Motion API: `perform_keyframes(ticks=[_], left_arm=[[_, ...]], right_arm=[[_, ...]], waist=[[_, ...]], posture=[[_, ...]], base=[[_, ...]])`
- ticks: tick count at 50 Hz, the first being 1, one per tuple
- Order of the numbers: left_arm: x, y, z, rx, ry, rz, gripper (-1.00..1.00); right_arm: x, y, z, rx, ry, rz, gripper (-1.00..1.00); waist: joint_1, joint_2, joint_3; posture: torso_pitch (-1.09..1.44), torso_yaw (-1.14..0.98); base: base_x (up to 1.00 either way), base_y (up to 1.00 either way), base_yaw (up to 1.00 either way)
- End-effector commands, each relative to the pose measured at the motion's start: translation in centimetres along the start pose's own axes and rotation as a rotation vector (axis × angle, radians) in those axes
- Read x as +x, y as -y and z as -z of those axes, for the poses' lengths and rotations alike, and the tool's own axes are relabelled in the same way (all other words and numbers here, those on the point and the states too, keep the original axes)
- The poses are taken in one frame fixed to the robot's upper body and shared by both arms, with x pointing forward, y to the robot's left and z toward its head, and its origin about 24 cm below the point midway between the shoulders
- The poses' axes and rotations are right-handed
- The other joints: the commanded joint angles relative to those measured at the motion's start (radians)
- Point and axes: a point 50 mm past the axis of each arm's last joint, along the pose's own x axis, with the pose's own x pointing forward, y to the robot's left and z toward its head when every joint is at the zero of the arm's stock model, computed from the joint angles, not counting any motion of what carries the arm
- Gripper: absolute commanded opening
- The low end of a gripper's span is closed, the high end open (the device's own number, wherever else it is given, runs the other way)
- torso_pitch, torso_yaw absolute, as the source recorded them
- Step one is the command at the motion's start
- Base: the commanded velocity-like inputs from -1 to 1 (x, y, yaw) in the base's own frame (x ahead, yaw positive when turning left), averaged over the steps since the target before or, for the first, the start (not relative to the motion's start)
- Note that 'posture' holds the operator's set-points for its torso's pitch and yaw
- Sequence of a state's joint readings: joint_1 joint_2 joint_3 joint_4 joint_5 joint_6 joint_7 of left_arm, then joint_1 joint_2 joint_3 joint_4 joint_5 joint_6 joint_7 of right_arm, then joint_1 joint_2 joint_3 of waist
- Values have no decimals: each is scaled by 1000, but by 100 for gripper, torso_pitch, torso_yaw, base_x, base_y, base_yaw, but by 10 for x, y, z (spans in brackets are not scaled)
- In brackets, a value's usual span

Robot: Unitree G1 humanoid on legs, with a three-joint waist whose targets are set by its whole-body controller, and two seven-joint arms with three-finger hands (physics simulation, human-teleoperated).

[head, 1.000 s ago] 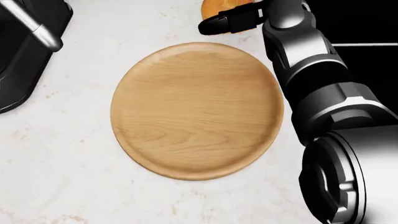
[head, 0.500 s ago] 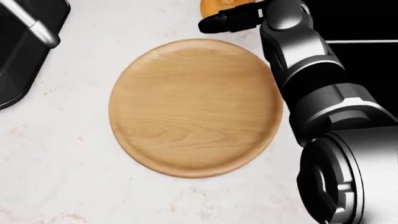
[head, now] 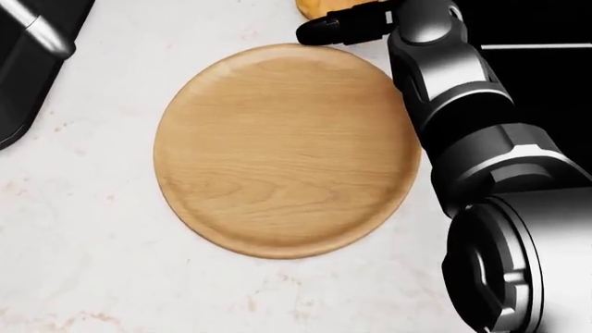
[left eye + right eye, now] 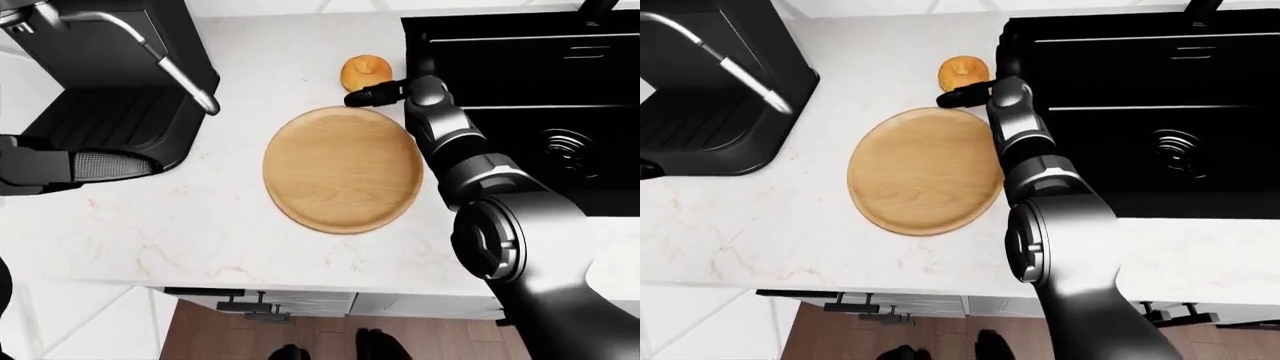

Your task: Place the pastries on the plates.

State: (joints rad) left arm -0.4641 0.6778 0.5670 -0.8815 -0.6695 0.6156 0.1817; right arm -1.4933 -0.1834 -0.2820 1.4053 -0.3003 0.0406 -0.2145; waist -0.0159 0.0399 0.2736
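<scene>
A round wooden plate [image 4: 343,169] lies flat on the white marbled table [image 4: 180,232], bare of anything on it, with open table all along its left and lower rim in the left-eye view. Just past its top rim sits the pastry [image 4: 366,73], a small golden bun, on the table and not on the plate; a narrow strip of white shows between bun and rim. The right hand [image 4: 378,93] reaches in from the right over that strip, its dark fingers [image 3: 335,29] stretched toward the view's left, lying along the lower edge of the pastry and just above the plate's top rim. They look extended rather than closed round the bun, but whether they touch it I cannot tell; in the head view the bun is cut by the top edge. The right forearm [image 4: 1025,150] runs down the plate's right rim, filling the narrow gap between plate and the black sink [image 4: 1160,112], whose edge stands close to the pastry's right. On the left, well apart from the plate, stands a black coffee machine [image 4: 105,90] with a steel wand [image 4: 165,64] slanting down toward the table; the room between it and the plate is free. The table's near edge runs below the plate, with cabinet handles [image 4: 250,306] under it. The left hand does not show.
</scene>
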Motion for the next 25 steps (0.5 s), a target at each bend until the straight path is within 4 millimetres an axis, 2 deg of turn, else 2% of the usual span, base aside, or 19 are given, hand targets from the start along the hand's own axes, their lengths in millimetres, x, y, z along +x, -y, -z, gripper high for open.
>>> perform_keyframes(ticks=[1,9,16,25], left_arm=[[1,-1,-7,10,40,-1,100],[-1,-1,-4,18,32,4,100],[-1,-1,-5,18,36,2,100],[-2,-4,-9,28,43,1,100]], right_arm=[[1,6,-31,20,110,24,90],[0,3,-29,23,102,16,81],[0,1,-30,18,104,6,62],[-1,-4,-25,-57,110,-18,51]], waist=[[0,3,-37],[-1,4,-37],[-2,3,-38],[-3,2,-40]], posture=[[34,0],[34,0],[34,0],[34,0]], base=[[0,0,0],[0,0,0],[0,0,0],[0,0,0]])
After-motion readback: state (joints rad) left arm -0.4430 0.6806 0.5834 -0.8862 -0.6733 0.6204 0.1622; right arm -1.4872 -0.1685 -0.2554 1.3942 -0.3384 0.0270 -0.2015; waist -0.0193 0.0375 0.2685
